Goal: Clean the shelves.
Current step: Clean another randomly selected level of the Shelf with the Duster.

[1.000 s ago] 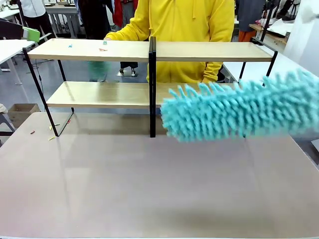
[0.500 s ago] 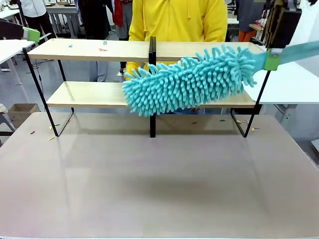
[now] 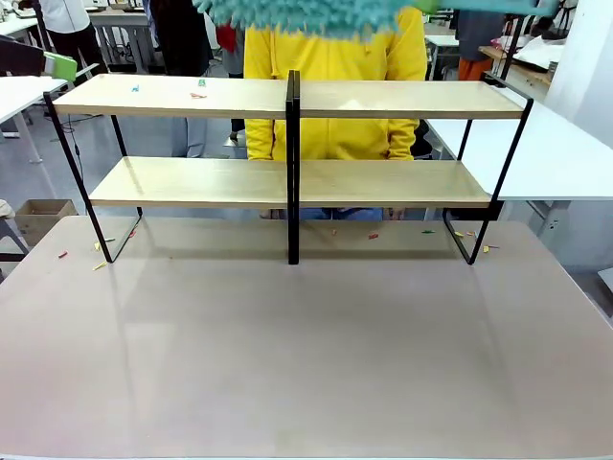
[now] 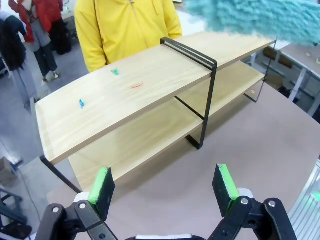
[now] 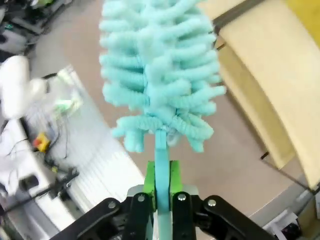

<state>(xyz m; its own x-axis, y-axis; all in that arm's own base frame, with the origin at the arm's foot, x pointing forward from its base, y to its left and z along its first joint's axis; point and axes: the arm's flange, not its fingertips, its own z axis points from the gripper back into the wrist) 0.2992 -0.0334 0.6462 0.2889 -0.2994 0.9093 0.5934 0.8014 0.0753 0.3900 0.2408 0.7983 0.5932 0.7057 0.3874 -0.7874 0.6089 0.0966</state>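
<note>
The shelves [image 3: 383, 182], two wood boards, stand across the middle of the front picture with three tiny bits [image 4: 136, 85] on the top board, the right gripper [image 5: 161, 175] pinches the handle of one fluffy blue duster [image 5: 160, 75], and the left gripper [image 4: 162, 176] is spread wide, empty.

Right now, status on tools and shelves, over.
Left tool open. Right tool shut on fluffy teal duster, above two-tier light-wood shelves. Small coloured scraps on top.

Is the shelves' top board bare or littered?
Littered: a blue scrap, a green scrap and an orange scrap lie on the top board of the shelves, left of the centre post.
</note>
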